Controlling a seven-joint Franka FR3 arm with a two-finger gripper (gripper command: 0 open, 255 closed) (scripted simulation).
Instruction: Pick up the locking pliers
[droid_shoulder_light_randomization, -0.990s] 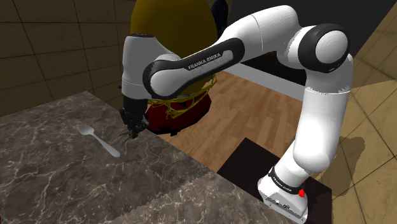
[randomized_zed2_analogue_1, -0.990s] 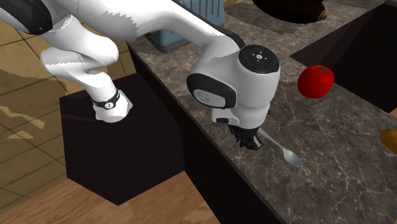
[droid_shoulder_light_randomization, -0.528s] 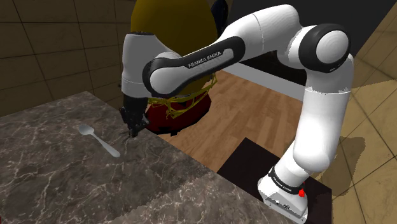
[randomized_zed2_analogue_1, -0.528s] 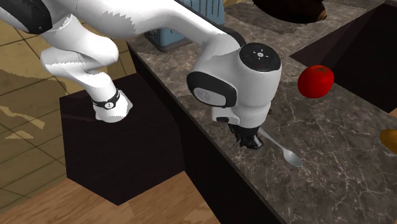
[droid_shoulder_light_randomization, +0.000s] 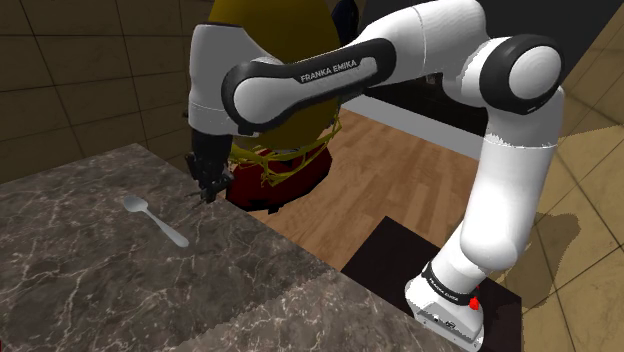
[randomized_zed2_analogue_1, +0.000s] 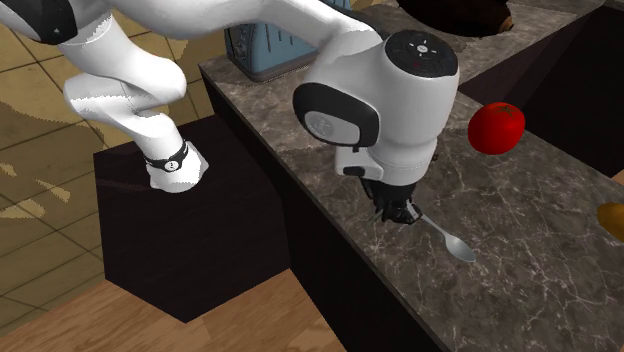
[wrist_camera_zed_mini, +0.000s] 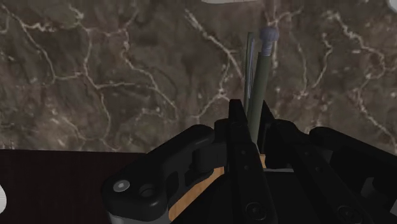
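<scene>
The locking pliers (wrist_camera_zed_mini: 257, 83) have slim olive-grey handles and a bluish screw end, and they stick out forward from between my fingers. My black gripper (wrist_camera_zed_mini: 257, 145) is shut on their jaw end. In the shoulder view the gripper (droid_shoulder_light_randomization: 208, 188) hangs just above the dark marble counter (droid_shoulder_light_randomization: 90, 290) near its edge, with the thin pliers (droid_shoulder_light_randomization: 196, 201) slanting down below it. The second exterior view has the gripper (randomized_zed2_analogue_1: 400, 212) under the big white wrist, just off the counter (randomized_zed2_analogue_1: 520, 260).
A silver spoon (droid_shoulder_light_randomization: 155, 218) lies on the counter close beside the gripper, its bowl pointing away (randomized_zed2_analogue_1: 447, 239). A red round fruit (randomized_zed2_analogue_1: 496, 127) and an orange thing (randomized_zed2_analogue_1: 612, 218) sit further along. A blue-grey appliance (randomized_zed2_analogue_1: 262, 48) stands at the counter's end. A yellow and red object (droid_shoulder_light_randomization: 272, 90) stands behind the arm.
The gripper has risen a little from the counter, still shut on the pliers, and the forearm has lifted with it. The spoon has not moved.
</scene>
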